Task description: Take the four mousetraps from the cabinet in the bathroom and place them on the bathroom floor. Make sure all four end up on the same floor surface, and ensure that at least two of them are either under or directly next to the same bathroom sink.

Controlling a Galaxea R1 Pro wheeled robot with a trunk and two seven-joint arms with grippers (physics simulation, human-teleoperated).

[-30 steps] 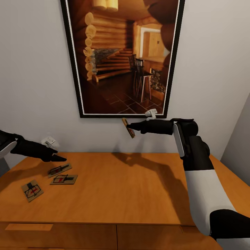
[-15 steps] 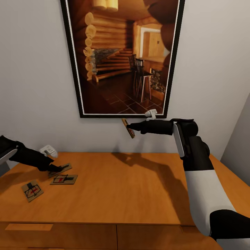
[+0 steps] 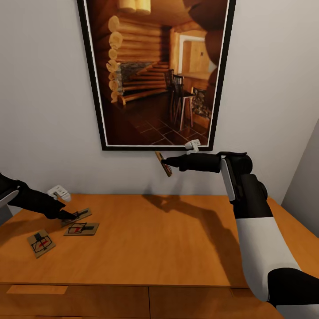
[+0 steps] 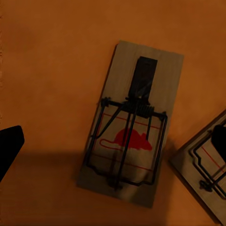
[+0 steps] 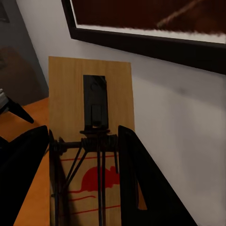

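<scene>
Three mousetraps lie at the left of the orange-brown cabinet top (image 3: 168, 239): one farthest back (image 3: 79, 215), one beside it (image 3: 81, 228) and one nearer the front edge (image 3: 41, 243). My left gripper (image 3: 66, 215) is low over the back one, open. In the left wrist view a mousetrap (image 4: 129, 125) lies flat between its fingers (image 4: 9, 146), with a second trap (image 4: 202, 169) at the edge. My right gripper (image 3: 170, 163) is shut on another mousetrap (image 3: 163, 163), held high in front of the wall. In the right wrist view that mousetrap (image 5: 89, 94) sits between the black fingers (image 5: 141, 183).
A large black-framed picture (image 3: 155, 71) hangs on the pale wall above the cabinet. A white wrist camera (image 3: 59, 191) sits on my left arm. Drawer fronts (image 3: 190, 301) run below the cabinet's front edge. A grey wall (image 3: 305, 177) closes the right side.
My left gripper has come down and drawn back to the left, from above the traps to just over the back one. The right arm and its trap have stayed still.
</scene>
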